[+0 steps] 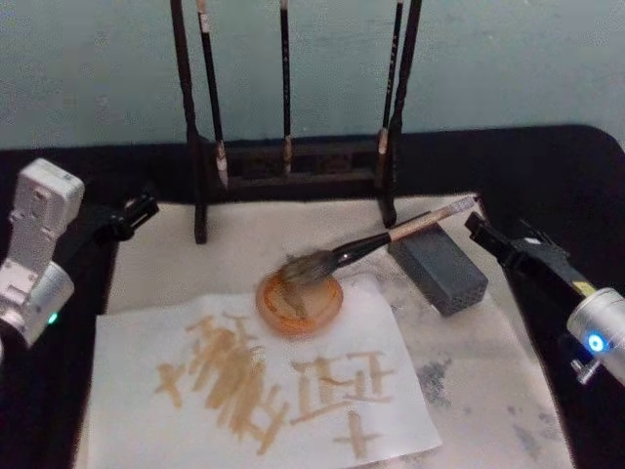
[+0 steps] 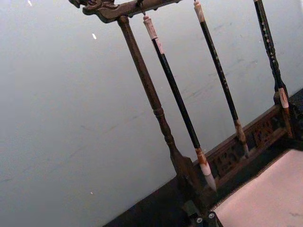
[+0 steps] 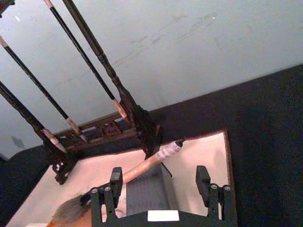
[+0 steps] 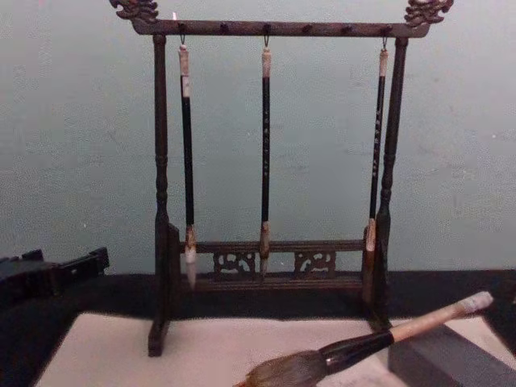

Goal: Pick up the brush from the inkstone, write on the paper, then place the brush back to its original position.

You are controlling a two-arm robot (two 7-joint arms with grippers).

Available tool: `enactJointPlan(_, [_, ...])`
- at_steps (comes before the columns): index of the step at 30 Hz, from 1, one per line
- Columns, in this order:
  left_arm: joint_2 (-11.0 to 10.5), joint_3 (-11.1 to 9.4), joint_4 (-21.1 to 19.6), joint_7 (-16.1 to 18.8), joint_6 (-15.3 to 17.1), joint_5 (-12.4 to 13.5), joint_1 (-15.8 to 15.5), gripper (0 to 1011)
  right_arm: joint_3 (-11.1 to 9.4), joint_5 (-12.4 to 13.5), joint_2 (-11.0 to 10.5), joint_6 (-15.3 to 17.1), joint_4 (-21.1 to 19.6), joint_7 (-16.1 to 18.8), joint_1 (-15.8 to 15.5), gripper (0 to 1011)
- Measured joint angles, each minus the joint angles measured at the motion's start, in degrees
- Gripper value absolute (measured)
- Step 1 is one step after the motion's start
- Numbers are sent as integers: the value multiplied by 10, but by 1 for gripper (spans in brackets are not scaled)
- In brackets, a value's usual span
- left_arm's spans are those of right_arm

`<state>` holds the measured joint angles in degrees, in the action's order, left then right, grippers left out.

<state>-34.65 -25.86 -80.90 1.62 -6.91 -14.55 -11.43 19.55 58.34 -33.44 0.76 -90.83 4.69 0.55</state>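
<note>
Brush is back on the stone, my pincers are off it.

The brush point(image 1: 376, 242) leans on the inkstone point(image 1: 438, 266), its hairs in an orange dish point(image 1: 299, 303) on the paper point(image 1: 264, 376). My right pincer point(image 3: 161, 183) is spread wide near the handle; a bump could roll the brush off. My left pincer point(image 1: 137, 209) is spread wide too. My head view shows the writing on the paper; my chest view shows the whole brush rack point(image 4: 274, 185) instead.

I see dim, even light w/ bluish cast, soft focus throughout, faint shadows on pale wall point(image 4: 81, 161), slight blur at edges, no glare.
</note>
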Motion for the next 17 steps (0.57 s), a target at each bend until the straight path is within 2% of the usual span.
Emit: enactJointPlan(17, [0,0,0,0,0,0,0,1002,-1,13,3,6,7,5,5,1002])
